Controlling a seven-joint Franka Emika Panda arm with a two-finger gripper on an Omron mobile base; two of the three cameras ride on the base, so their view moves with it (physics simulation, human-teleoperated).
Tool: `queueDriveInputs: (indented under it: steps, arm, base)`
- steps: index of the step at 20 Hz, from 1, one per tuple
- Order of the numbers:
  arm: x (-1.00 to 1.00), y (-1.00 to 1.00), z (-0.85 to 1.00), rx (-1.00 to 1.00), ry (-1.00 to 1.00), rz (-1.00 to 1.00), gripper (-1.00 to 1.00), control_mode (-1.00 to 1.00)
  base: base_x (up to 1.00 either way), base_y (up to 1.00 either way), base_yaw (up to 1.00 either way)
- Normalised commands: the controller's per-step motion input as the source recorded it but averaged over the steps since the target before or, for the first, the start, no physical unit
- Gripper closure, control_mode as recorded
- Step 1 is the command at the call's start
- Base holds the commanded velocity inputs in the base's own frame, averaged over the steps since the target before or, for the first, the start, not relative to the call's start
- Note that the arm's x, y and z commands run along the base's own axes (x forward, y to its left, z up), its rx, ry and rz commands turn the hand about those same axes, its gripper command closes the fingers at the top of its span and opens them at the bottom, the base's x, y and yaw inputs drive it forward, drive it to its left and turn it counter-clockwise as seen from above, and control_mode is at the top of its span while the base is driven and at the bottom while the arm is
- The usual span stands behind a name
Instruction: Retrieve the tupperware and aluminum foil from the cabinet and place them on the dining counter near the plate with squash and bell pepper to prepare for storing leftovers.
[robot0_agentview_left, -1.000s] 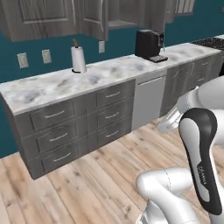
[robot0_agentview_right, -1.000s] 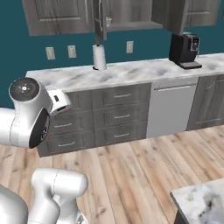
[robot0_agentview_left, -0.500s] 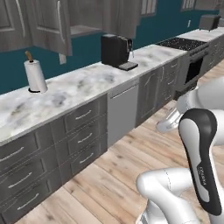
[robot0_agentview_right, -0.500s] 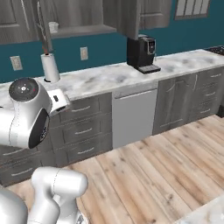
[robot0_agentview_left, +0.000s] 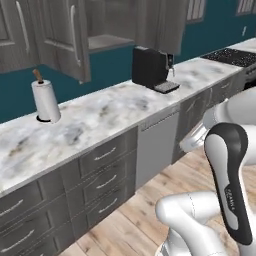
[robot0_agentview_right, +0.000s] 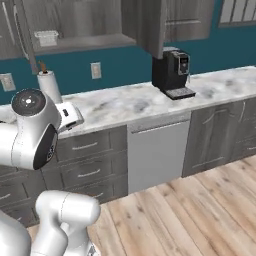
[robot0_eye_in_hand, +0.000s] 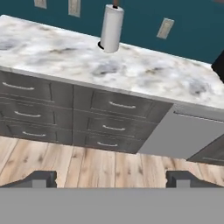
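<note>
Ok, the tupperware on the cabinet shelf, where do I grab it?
Probably grip the tupperware by its near wall, just under the flared rim, coming in level from the front. It sits shallow and upright near the shelf's front edge in the open cabinet, so a reach from above looks blocked.

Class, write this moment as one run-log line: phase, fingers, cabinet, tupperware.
phase: facing wall counter | fingers: open, empty | cabinet: doors open | tupperware: on cabinet shelf, untouched

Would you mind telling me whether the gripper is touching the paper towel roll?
Apart: in the hand view the open gripper hangs over the wood floor, well short of the paper towel roll.
</note>
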Motion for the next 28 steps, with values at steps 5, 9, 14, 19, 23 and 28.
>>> queueDriveInputs:
  steps: [5,9,14,19,23,28]
  arm:
    - [0.0,0.0,0.0,0.0,0.0,0.0,-1.0,1.0]
    - [0.0,0.0,0.0,0.0,0.0,0.0,-1.0,1.0]
    - [0.0,0.0,0.0,0.0,0.0,0.0,-1.0,1.0]
    - [0.0,0.0,0.0,0.0,0.0,0.0,-1.0,1.0]
    - [0.18,0.0,0.11,0.03,-0.05,0.09,-1.0,-1.0]
    - [0.15,0.11,0.9,0.0,-0.15,0.0,-1.0,-1.0]
  base:
    - [1.0,-0.27,0.52]
    - [1.0,-0.4,0.58]
    - [0.96,-0.48,0.59]
    - [1.0,-0.37,0.59]
    - [0.4,-0.11,0.25]
    - [0.0,0.0,0.0]
